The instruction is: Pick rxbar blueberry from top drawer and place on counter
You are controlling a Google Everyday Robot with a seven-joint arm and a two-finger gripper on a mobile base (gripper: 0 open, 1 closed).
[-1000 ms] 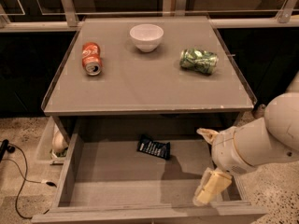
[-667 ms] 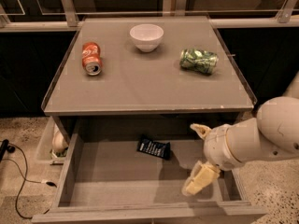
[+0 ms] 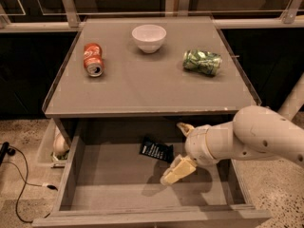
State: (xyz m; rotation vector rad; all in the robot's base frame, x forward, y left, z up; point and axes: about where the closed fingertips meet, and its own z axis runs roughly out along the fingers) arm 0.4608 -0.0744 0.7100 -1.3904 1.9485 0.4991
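Note:
The top drawer stands pulled open below the counter. The rxbar blueberry, a dark navy bar with white lettering, lies flat on the drawer bottom near the back middle. My gripper is open inside the drawer, just right of the bar, with one cream finger toward the back and the other finger toward the front. The bar's right end lies close to the gap between them. The white arm reaches in from the right.
On the counter lie a red-orange soda can at the left, a white bowl at the back middle and a crushed green can at the right. A white object and a black cable are on the floor at the left.
My gripper has moved left across the drawer, from near the right wall to just beside the bar. The bar and the counter objects have not moved.

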